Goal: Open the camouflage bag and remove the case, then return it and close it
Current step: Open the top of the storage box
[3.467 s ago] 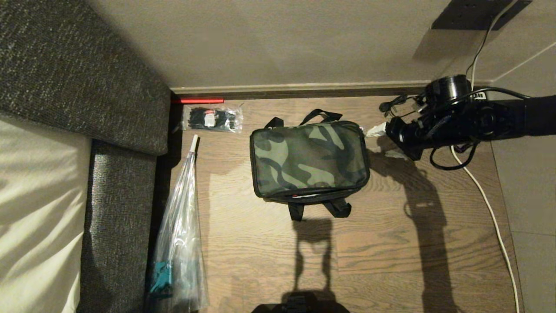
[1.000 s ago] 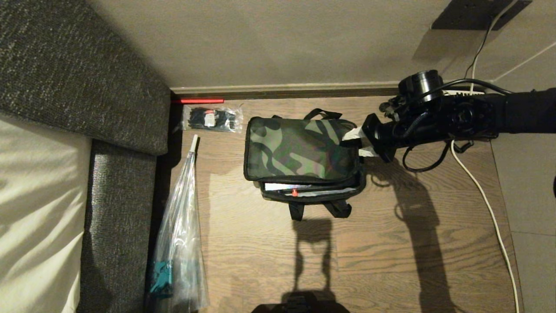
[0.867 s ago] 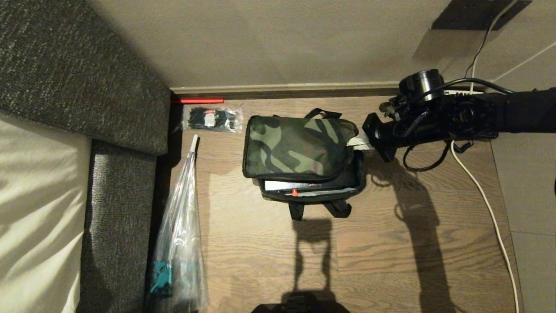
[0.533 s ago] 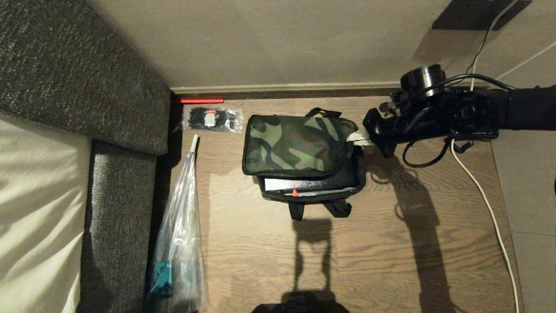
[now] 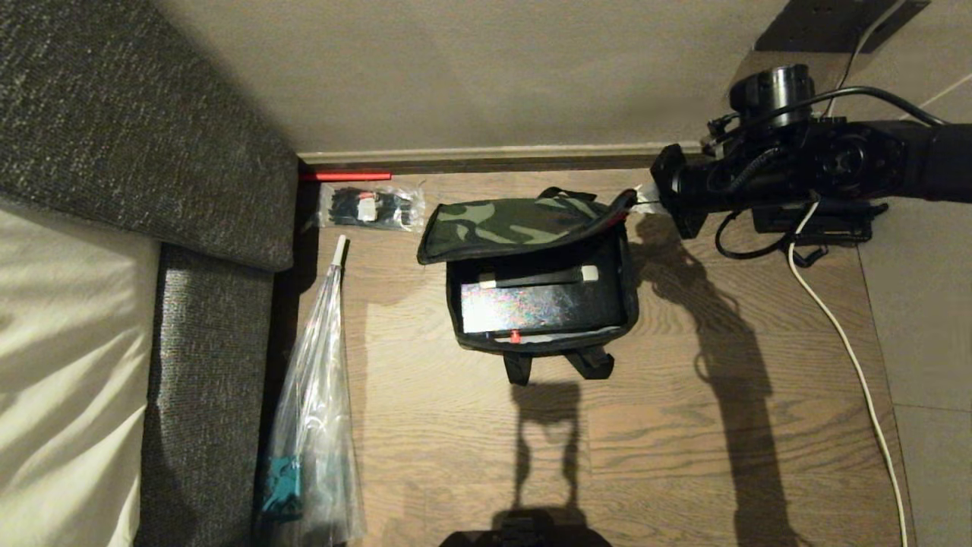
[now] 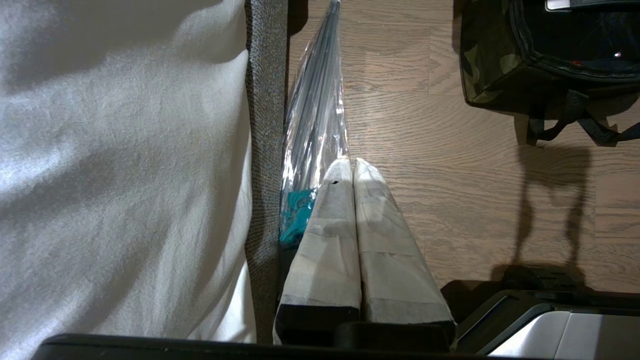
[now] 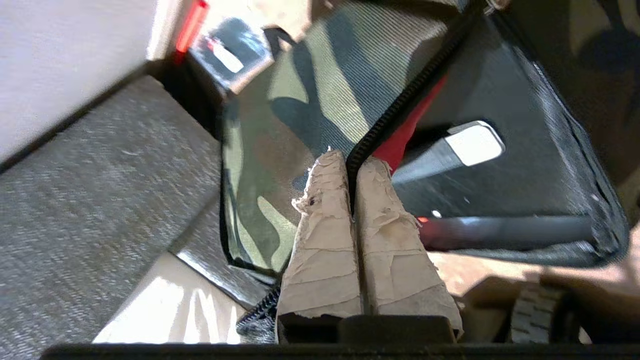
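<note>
The camouflage bag (image 5: 516, 220) sits on the wooden floor with its lid raised toward the wall, red lining showing along the lid's edge. My right gripper (image 5: 638, 201) is at the lid's right corner, shut on the lid's black zipper edge (image 7: 395, 115) and holding it up. Inside lies the case (image 5: 543, 308), black and speckled, with a black handle on pale mounts (image 5: 588, 273) and a small red button (image 5: 515, 336). The wrist view shows my right gripper (image 7: 351, 160) with the zipper edge pinched between its fingers. My left gripper (image 6: 353, 162) is parked, shut and empty, beside the bed.
A folded umbrella in a clear sleeve (image 5: 315, 395) lies along the grey bed frame (image 5: 205, 365) at the left. A clear packet of black parts (image 5: 370, 207) lies by the wall, left of the bag. A white cable (image 5: 858, 365) runs across the floor at the right.
My right gripper closed on the lid's edge and rose back toward the wall. The lid swung from nearly flat to partly open, uncovering the case and its handle.
</note>
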